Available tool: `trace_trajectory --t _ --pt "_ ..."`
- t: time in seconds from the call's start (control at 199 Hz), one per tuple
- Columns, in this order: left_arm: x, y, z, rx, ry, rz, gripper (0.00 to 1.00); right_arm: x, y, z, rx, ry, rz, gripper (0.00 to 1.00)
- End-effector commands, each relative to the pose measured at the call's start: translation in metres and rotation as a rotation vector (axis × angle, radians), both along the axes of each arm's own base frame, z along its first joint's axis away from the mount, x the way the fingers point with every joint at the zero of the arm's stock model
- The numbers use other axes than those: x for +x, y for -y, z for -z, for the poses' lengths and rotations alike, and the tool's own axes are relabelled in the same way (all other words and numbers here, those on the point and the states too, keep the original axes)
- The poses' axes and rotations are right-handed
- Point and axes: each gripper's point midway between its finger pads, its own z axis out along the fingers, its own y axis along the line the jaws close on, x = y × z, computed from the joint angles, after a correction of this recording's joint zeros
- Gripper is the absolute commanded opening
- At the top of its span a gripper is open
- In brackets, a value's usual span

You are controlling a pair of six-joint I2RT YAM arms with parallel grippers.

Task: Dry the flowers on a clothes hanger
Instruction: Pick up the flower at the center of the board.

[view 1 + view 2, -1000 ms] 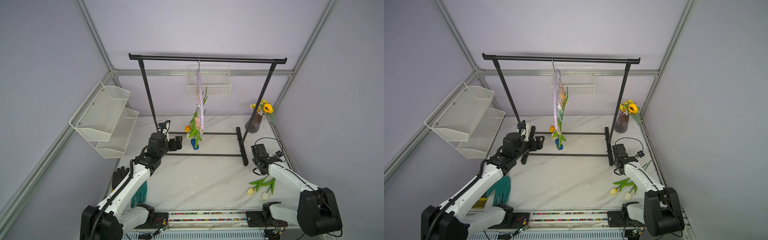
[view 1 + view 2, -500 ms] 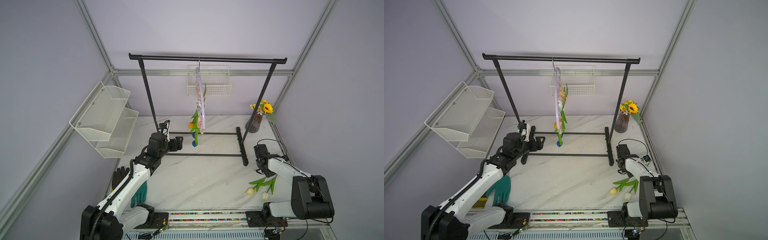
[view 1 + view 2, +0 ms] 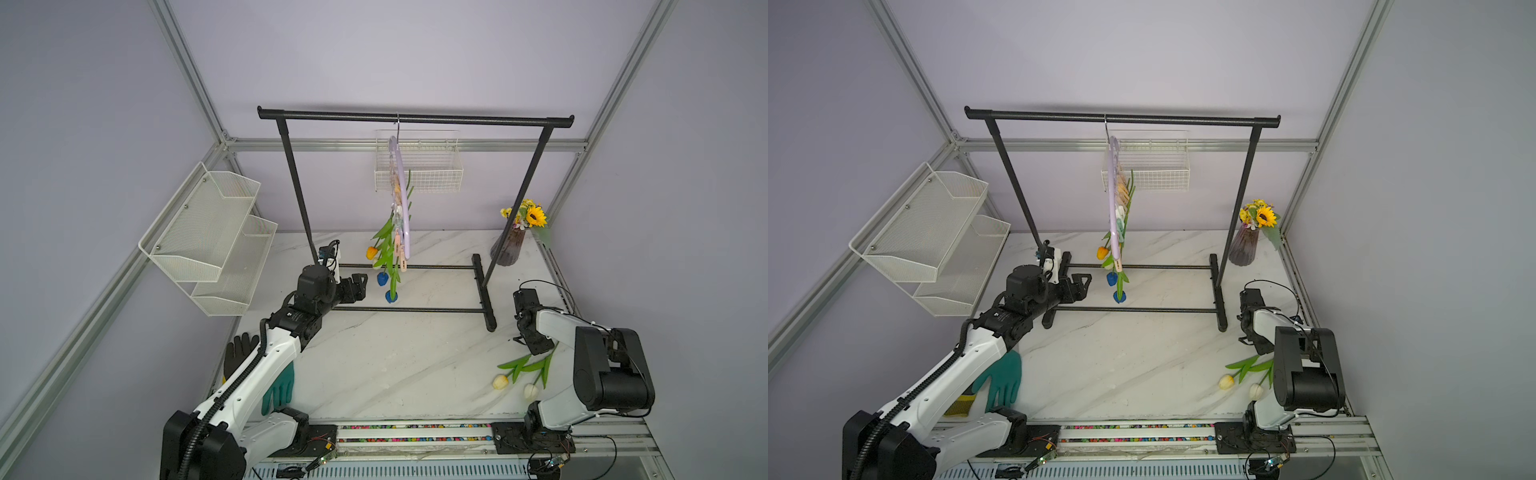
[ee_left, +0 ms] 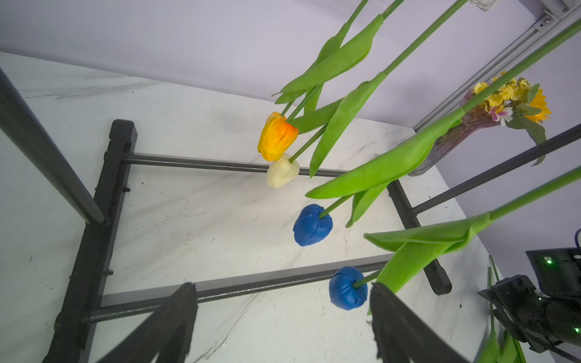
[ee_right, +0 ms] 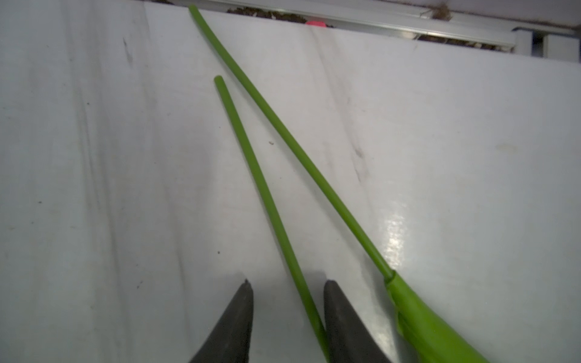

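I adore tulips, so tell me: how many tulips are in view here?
6. Four hang head-down from the lilac hanger: an orange tulip, a cream tulip and two blue tulips. Two cream-headed tulips lie on the table. Others may be hidden behind leaves.

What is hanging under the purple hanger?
Four tulips hang head-down: one orange, one cream, two blue. The hanger is edge-on, so how the clothespins grip their stems is hidden.

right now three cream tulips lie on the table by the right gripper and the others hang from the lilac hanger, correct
Not three: two cream tulips lie on the table by the right gripper, as both top views show. The other tulips do hang from the lilac hanger.
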Motion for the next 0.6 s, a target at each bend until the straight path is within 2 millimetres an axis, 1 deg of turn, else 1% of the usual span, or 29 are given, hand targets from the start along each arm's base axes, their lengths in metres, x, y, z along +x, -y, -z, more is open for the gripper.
trace_trajectory --t 0.0,0.035,0.085,0.171,0.201,0.221,0.276,0.296,0.317,0.357,0.427,0.467,0.598 --pt "0.003 0.004 -0.014 -0.043 0.033 0.007 0.86 0.004 -0.002 0.007 0.042 0.010 0.008 0.38" --pt "0.003 0.003 -0.014 -0.044 0.032 0.006 0.86 0.004 -0.002 0.009 0.051 0.005 0.009 0.37" --pt "0.003 0.003 -0.014 -0.043 0.033 0.003 0.86 0.003 -0.003 0.014 0.070 -0.001 0.014 0.33" --pt "0.002 0.002 -0.013 -0.040 0.033 0.000 0.86 0.002 -0.005 0.019 0.093 -0.008 0.016 0.31" --pt "0.002 0.001 -0.014 -0.040 0.034 -0.001 0.86 0.002 -0.005 0.020 0.101 -0.005 0.014 0.29" --pt "0.002 0.001 -0.014 -0.039 0.032 -0.002 0.86 0.002 -0.006 0.021 0.105 -0.005 0.013 0.26" --pt "0.001 0.001 -0.014 -0.039 0.034 -0.003 0.86 0.000 -0.007 0.023 0.113 -0.005 0.014 0.12" --pt "0.001 0.000 -0.015 -0.039 0.037 -0.005 0.86 -0.001 -0.007 0.023 0.115 -0.008 0.014 0.09" --pt "0.001 0.000 -0.015 -0.039 0.035 -0.005 0.86 0.006 -0.007 0.022 0.114 0.021 0.010 0.08" --pt "0.001 0.000 -0.016 -0.039 0.039 -0.007 0.86 0.007 -0.007 0.022 0.116 0.025 0.003 0.06" --pt "0.000 -0.001 -0.017 -0.036 0.043 -0.011 0.86 0.010 -0.008 0.021 0.118 0.034 -0.013 0.00" --pt "0.000 -0.002 -0.018 -0.036 0.045 -0.013 0.86 0.016 -0.009 0.020 0.120 0.047 -0.038 0.00" --pt "0.000 -0.002 -0.020 -0.036 0.050 -0.014 0.87 0.047 -0.017 0.007 0.136 0.137 -0.183 0.00"
